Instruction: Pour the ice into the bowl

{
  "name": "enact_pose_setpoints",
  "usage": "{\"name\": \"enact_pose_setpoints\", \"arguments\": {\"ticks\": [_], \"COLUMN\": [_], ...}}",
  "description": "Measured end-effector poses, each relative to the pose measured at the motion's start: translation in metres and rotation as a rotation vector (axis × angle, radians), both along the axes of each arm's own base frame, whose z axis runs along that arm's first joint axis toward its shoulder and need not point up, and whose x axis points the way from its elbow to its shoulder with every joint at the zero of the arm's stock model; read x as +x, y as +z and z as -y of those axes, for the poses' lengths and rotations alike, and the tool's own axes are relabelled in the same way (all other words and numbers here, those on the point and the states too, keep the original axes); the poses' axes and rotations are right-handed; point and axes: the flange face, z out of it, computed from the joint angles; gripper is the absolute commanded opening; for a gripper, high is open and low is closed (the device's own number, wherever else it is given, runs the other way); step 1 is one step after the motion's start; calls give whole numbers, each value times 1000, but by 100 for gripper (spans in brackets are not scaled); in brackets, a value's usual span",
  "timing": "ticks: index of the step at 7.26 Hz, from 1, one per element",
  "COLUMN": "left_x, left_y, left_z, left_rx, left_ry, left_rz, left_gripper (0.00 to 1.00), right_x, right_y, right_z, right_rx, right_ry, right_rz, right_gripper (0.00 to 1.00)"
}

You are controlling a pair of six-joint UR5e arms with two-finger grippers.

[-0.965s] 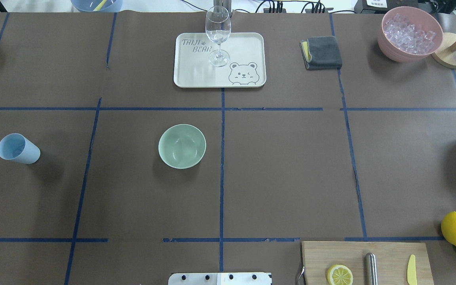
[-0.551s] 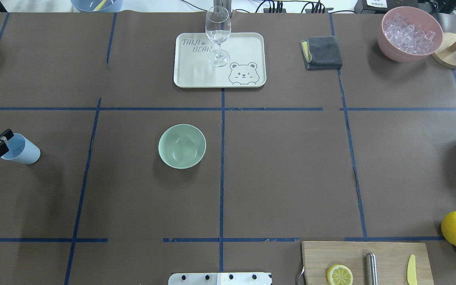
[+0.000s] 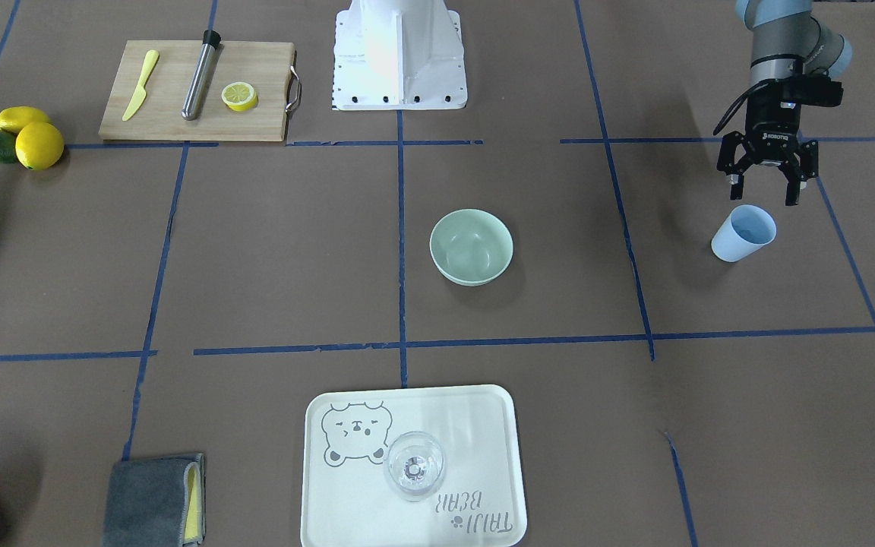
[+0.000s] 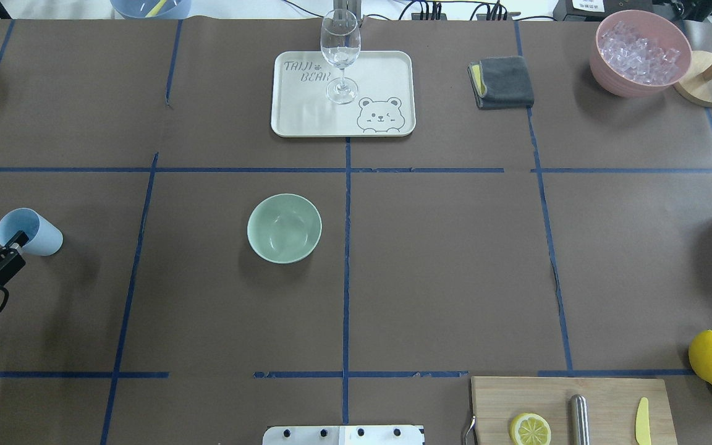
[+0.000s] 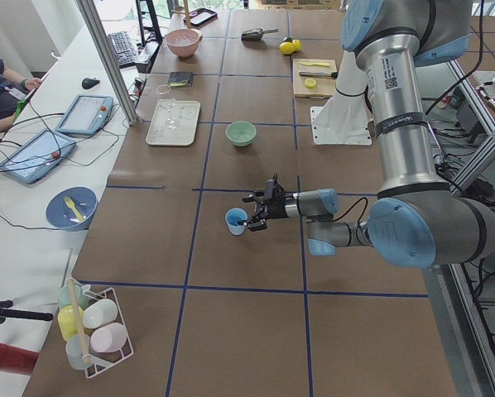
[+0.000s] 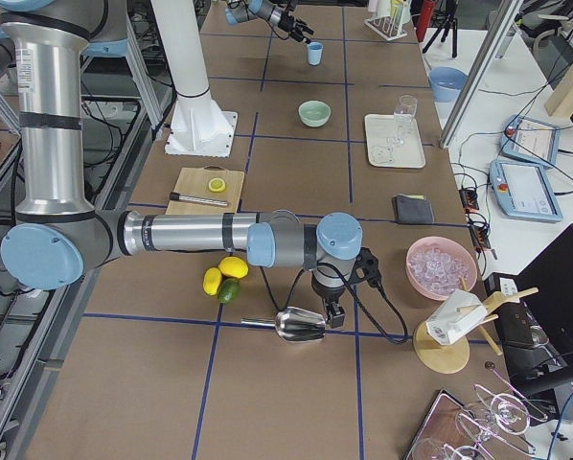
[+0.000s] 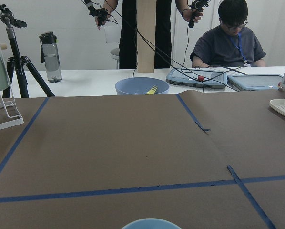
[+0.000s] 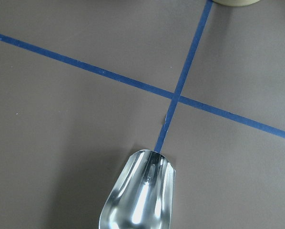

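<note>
Best seen from front: left hand (image 3: pixel 762 197) open just beside blue cup (image 3: pixel 743 234); right hand (image 6: pixel 332 311), side view only, untellable.

Table (image 4: pixel 455 247): lying under brown paper (image 4: pixel 628 278) crossed by blue tape (image 4: pixel 346 296).
Centre: bowl (image 4: pixel 284 228) sitting alone.
Left edge: blue cup (image 4: pixel 28 232) standing.
Far side: tray (image 4: pixel 306 117), cloth (image 4: pixel 504 82) resting.

A robotics lab: tape-gridded table (image 4: pixel 455 278), operator's tablets (image 5: pixel 84 113) alongside.

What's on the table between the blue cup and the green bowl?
Only brown paper, crossed by one blue tape line, lies between the blue cup and the green bowl. The overhead view shows it.
</note>
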Motion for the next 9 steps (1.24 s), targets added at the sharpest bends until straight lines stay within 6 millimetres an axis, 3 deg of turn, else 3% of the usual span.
{"name": "enact_pose_setpoints", "arguments": {"ticks": [3, 6, 9], "left_x": [18, 40, 49], "left_y": [20, 28, 39], "left_z": [-13, -10, -9], "left_rx": [4, 10, 10], "left_ry": [-9, -31, -34], "left_rz": [12, 6, 26], "left_gripper": [100, 100, 100], "right_x": [1, 2, 2], "right_y": [3, 5, 5], "right_z": [-4, -5, -5], "right_rx": [-6, -10, -10], "right_ry": [2, 3, 3], "right_rz": [0, -1, -2], "right_gripper": [100, 100, 100]}}
